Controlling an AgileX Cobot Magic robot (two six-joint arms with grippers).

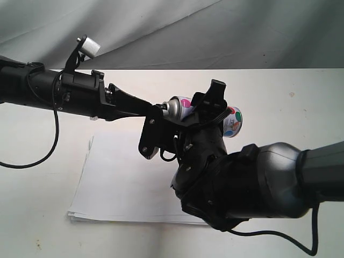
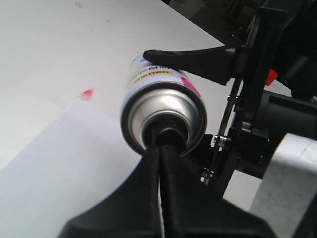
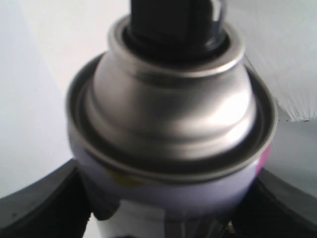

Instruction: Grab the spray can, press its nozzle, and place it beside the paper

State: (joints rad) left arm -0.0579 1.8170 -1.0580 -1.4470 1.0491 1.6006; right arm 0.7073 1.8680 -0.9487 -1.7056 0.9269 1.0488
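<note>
Exterior view: spray can (image 1: 183,109) is off the table (image 1: 279,97), held lying roughly level in the air, domed silver top to the left of the view, label end to the right. It hangs over the far right part of the paper (image 1: 123,183), not touching it.

Right gripper (image 1: 214,110): jaws clamped across the can's labelled body, one finger (image 2: 193,58) running along its upper side. In the right wrist view both fingers (image 3: 39,208) flank the can just below the dome.

Left gripper (image 2: 159,144): fingers brought together, only a thin slit between them, nothing held. The tips meet the nozzle at the centre of the can's top; contact looks end-on, and the nozzle itself is hidden behind them.

A pink mark (image 2: 88,93) sits at the paper's edge.
</note>
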